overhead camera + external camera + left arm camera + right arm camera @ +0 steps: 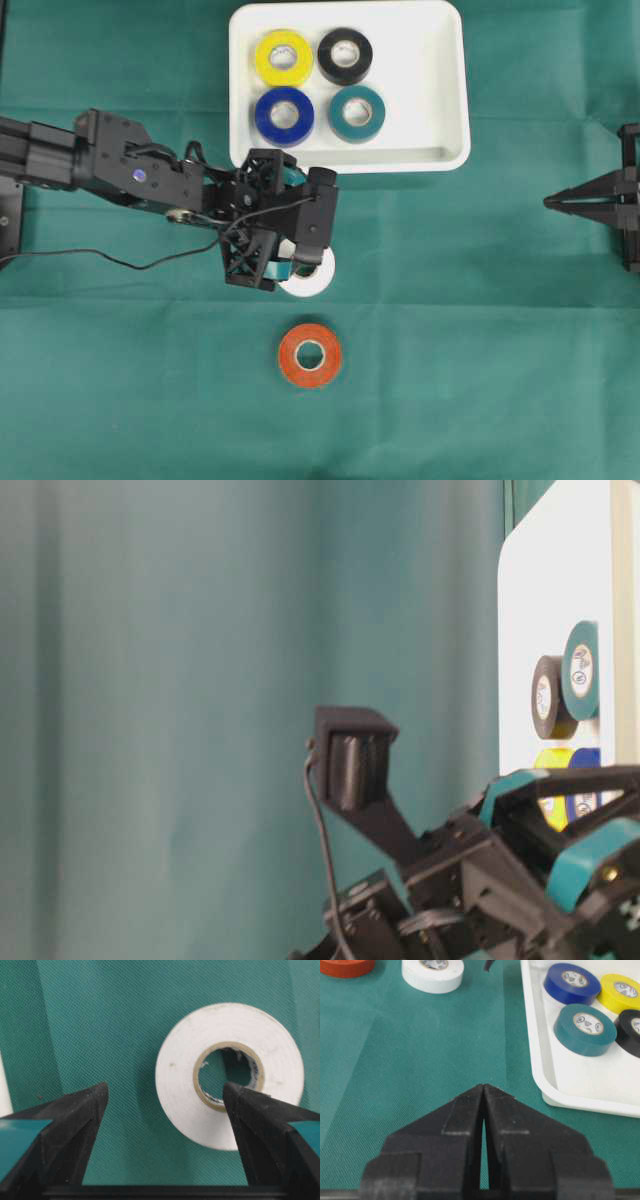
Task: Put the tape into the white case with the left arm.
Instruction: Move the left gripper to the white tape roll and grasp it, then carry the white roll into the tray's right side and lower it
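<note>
Here the left claw hangs wide open over the white tape, which lies flat on the green bench — one fingertip over its core hole, nothing gripped. The white case sits just beyond, holding four rolls; the right claw — pinched together, empty.

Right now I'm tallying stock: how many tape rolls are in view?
6. Four lie in the white case: yellow roll, black roll, blue roll, teal roll. The white roll lies on the cloth under the left tool; the orange roll lies nearer.
</note>
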